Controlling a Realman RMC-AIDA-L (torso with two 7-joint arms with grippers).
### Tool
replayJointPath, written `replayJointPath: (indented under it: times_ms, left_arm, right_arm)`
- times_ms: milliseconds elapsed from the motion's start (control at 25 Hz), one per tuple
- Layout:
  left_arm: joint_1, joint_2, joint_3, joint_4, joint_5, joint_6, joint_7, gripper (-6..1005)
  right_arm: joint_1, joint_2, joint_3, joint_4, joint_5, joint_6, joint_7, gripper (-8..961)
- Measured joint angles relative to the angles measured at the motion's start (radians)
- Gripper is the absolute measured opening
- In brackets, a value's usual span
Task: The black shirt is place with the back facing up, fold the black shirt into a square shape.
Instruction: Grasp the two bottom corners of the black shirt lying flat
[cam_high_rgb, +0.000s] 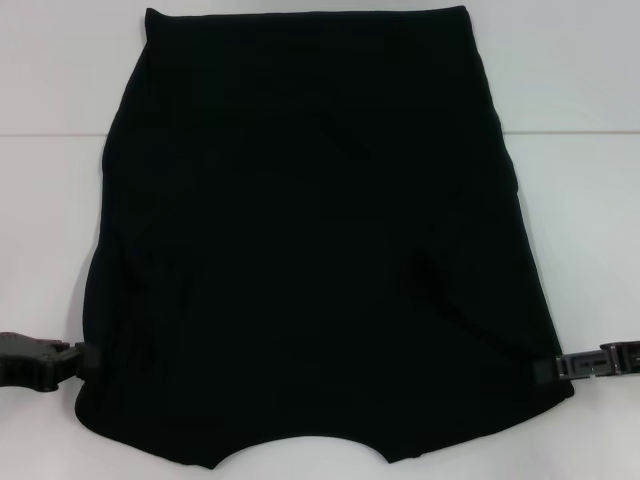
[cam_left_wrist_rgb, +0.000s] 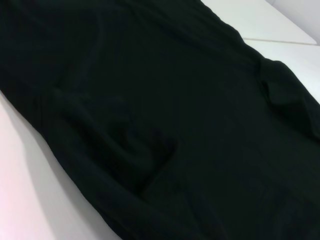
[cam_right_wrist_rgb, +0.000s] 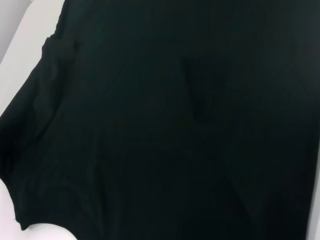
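At the left edge of the head view, the left gripper reaches in low over the white table, and its tip meets the left side edge of the black shirt, near the end closest to the robot. Its fingers merge with the dark cloth there, so whether they are apart or clamped on the fabric cannot be told.

The shirt lies flat in the middle of the table, its straight hem at the far end and its curved neckline nearest the robot, with both side edges appearing folded inward. Soft creases run across it, as the left wrist view and right wrist view also show.

On the right, the right gripper touches the shirt's right side edge opposite the left one. It seems pressed to the cloth, but its grip is likewise unclear.
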Motion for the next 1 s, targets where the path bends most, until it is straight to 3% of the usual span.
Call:
replayJointPath:
  times_ms: [400,1000]
  left_arm:
    - [0.001,0.001,0.001,0.0,0.0,0.0,0.002,1]
    - [-0.003,0.003,-0.003,-0.007,0.0,-0.003,0.002,1]
  right_arm:
    - [0.015,0.008,-0.004,0.0,0.0,-0.005,0.0,887]
    - [-0.003,0.0,-0.002,0.0,0.0,0.026,0.012,877]
